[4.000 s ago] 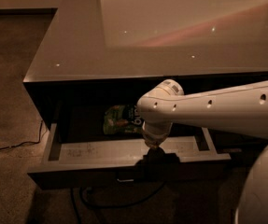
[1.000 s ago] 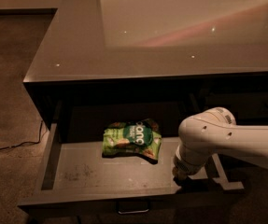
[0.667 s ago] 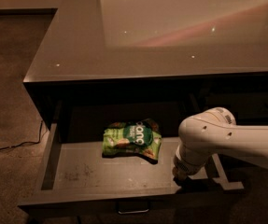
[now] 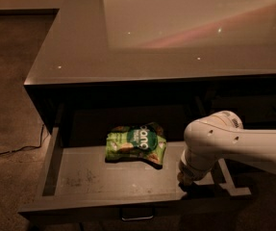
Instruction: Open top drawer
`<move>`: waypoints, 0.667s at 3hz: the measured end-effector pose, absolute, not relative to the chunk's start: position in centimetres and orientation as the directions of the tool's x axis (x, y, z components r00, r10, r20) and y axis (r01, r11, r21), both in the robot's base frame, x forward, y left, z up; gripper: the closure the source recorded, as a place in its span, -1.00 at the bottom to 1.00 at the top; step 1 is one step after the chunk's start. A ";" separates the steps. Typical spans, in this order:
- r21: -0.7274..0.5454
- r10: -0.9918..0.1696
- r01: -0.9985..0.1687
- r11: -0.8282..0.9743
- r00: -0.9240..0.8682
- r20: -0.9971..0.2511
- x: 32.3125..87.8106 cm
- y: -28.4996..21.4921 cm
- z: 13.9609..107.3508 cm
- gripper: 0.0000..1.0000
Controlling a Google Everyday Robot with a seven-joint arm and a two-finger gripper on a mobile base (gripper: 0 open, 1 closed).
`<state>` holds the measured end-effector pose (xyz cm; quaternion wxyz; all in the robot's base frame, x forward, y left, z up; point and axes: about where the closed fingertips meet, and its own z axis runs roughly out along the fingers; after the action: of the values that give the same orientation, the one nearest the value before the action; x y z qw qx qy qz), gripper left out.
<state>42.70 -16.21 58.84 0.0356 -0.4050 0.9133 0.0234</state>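
Dim room, speckled floor (image 4: 7, 105), and a glossy grey cabinet top (image 4: 176, 32) throwing back little light spots. The top drawer (image 4: 75, 179) sits pulled well out, with a matte, scuffed pale tray and a small loop handle (image 4: 137, 214) on the front. A crinkly green snack bag (image 4: 136, 143) lies flat near the back. The smooth white arm (image 4: 233, 141) bends down at the right, with the dark gripper (image 4: 191, 186) low in the front-right corner, right of the bag. Can't tell if it's open or closed.

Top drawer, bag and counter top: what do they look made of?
Top drawer: matte pale grey tray, dull and speckled; likely painted metal or laminate. Bag: crinkled glossy green printed film, probably plastic. Counter top: smooth, mirror-like reflections; glass or polished laminate. The gripper hangs low at the drawer's right front, under the white, plastic-looking arm.
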 end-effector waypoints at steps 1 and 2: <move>0.014 -0.738 -0.741 0.671 -0.669 -0.084 42.7 -16.2 58.8 -0.77; 0.014 -0.738 -0.741 0.671 -0.669 -0.084 42.7 -16.2 58.8 -1.00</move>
<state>42.70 -16.21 58.84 0.0356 -0.4050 0.9133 0.0234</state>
